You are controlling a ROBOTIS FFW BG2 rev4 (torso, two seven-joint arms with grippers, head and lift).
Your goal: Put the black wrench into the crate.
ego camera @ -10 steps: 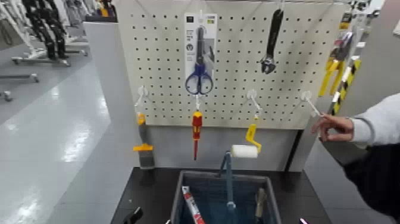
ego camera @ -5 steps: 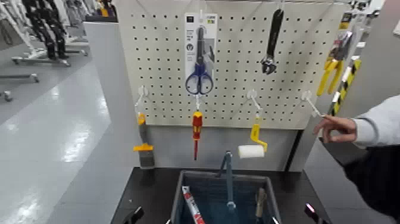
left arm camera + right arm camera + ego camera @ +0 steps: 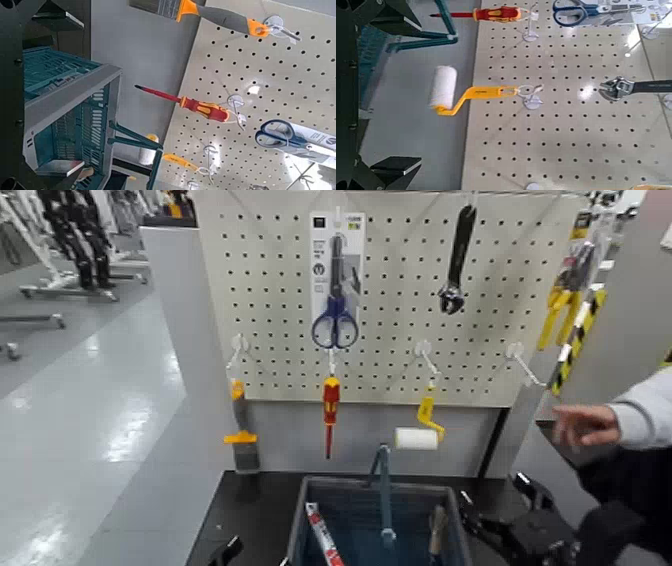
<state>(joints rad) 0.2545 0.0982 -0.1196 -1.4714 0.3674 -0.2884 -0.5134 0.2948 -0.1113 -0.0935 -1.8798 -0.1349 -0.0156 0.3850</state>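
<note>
Black wrench (image 3: pixel 456 258) hung on pegboard (image 3: pixel 400 330), far above right pincer (image 3: pixel 500 515), empty, spread open

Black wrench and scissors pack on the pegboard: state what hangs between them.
Nothing. In the head view only bare pegboard separates the black wrench from the scissors pack.

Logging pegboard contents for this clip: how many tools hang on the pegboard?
6: scissors top centre, black wrench top right, brush lower left, screwdriver lower centre, paint roller lower right, yellow-handled pliers far right. One hook at right looks bare; none seems hidden.
</note>
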